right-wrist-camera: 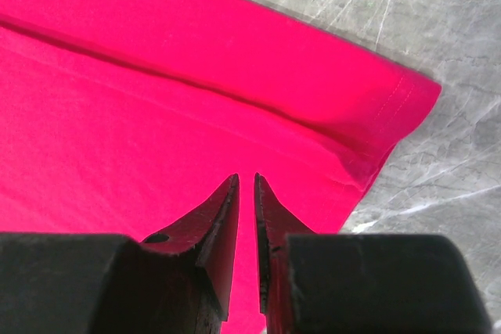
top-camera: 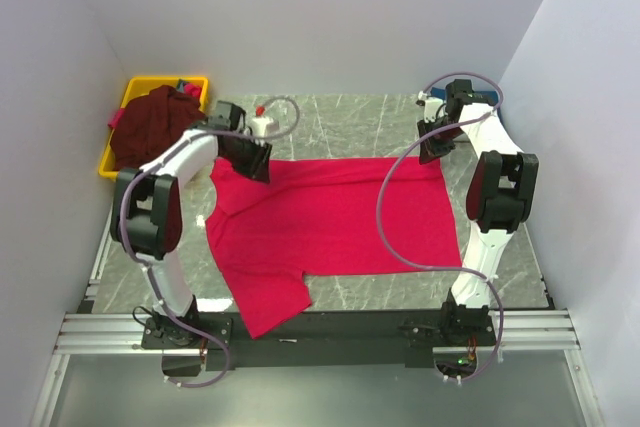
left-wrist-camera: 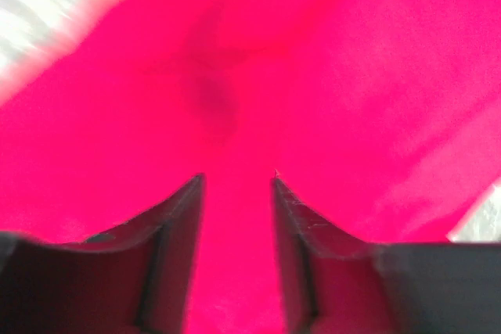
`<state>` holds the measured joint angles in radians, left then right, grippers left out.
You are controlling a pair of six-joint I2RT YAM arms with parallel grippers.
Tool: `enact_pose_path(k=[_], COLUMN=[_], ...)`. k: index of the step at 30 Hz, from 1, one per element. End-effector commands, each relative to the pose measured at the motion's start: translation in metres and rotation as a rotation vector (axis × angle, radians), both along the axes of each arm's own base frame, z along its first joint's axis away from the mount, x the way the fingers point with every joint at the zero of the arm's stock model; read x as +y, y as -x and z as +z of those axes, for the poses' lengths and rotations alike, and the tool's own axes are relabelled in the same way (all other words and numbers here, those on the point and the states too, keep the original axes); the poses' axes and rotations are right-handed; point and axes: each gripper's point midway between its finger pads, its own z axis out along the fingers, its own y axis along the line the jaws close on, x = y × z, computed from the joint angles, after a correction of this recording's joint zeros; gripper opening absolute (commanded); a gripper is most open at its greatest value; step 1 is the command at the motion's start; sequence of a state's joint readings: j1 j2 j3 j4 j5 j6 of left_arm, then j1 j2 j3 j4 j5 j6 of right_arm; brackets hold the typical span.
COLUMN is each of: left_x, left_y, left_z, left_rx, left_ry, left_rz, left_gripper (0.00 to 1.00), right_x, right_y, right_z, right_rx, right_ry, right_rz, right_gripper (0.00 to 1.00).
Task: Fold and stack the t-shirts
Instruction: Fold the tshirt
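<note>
Left claw (left-wrist-camera: 236, 177) stands apart over the red t-shirt (left-wrist-camera: 352, 76); right claw (right-wrist-camera: 246, 177) is nearly together, grip on it unclear.

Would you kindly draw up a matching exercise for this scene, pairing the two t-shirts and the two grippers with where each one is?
Things:
1. red t-shirt
2. maroon t-shirt
3. left gripper
4. right gripper

Places:
A. heaped in the yellow bin at the far left
B. over the red t-shirt's far right corner
C. spread out on the table
D. over the red t-shirt's far left end, jaws apart

Pairs: 1-C, 2-A, 3-D, 4-B
</note>
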<state>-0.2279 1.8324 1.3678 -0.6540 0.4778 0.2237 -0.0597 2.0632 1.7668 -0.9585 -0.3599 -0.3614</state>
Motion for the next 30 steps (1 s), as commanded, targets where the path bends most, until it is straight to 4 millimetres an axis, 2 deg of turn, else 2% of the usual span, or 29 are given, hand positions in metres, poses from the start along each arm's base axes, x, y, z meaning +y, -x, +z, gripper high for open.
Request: enact_pose_path(k=[1,2,4,5,6,12,22,30], left_x=[0.015,0.017,0.023,0.024,0.024,0.02,0.016,0.0], left_y=[-0.051,-0.056,-0.07,-0.073,-0.079,-0.088,-0.089,-0.072], left_z=[0.029,0.018,0.018,0.007,0.008,-0.01,-0.035,-0.031], left_rx=[-0.096,-0.07,-0.086,-0.063,-0.071,-0.046,0.0,0.007], left_ry=[0.04,0.03,0.005,-0.002,-0.004,0.011,0.003,0.026], left_rz=[0.04,0.04,0.046,0.046,0.048,0.043,0.043,-0.008], left_gripper=[0.51,0.53,0.56,0.56,0.55,0.53,0.51,0.4], right_x=[-0.002,-0.003,-0.003,-0.003,-0.003,-0.007,-0.01,-0.012], right_y=[0.001,0.002,0.002,0.003,0.003,0.005,0.005,0.004], right_z=[0.019,0.018,0.018,0.019,0.019,0.016,0.014,0.014], right_rx=[-0.041,-0.036,-0.035,-0.034,-0.034,-0.027,-0.02,-0.02], right_ry=[0.005,0.007,0.009,0.009,0.009,0.021,0.023,0.026], right_rz=[0.009,0.01,0.012,0.012,0.013,0.014,0.01,0.006], right_gripper=[0.21,0.21,0.21,0.21,0.21,0.21,0.22,0.21])
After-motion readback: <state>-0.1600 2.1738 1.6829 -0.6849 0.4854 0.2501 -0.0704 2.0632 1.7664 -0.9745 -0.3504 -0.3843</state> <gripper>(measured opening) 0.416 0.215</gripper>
